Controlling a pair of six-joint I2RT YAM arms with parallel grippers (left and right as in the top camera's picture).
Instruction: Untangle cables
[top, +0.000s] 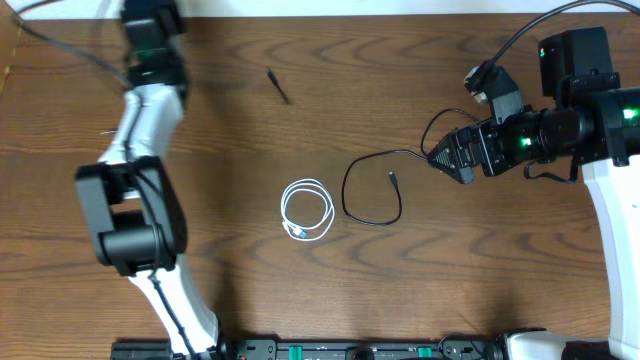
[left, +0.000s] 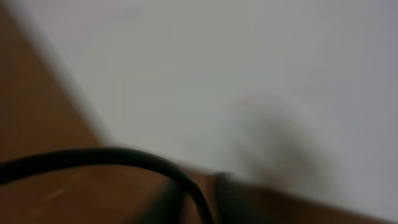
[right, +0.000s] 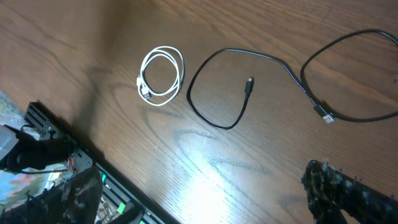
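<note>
Right gripper (top: 445, 160), jaws spread, hangs beside the black cable (top: 372, 190). A careless pull may sweep its loop into the white coil (top: 306, 210). The left gripper's jaws are nearly closed.

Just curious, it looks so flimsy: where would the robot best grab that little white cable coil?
From straight above, pinching across the white cable where its strands double, on the rim away from the black cable. It lies flat, so nothing sticks up.

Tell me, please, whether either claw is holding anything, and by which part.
The right claw stands open and holds nothing; the black cable and white cable lie on the table. The left claw is nearly shut, but whether it holds anything cannot be told: its wrist view is blurred.
</note>
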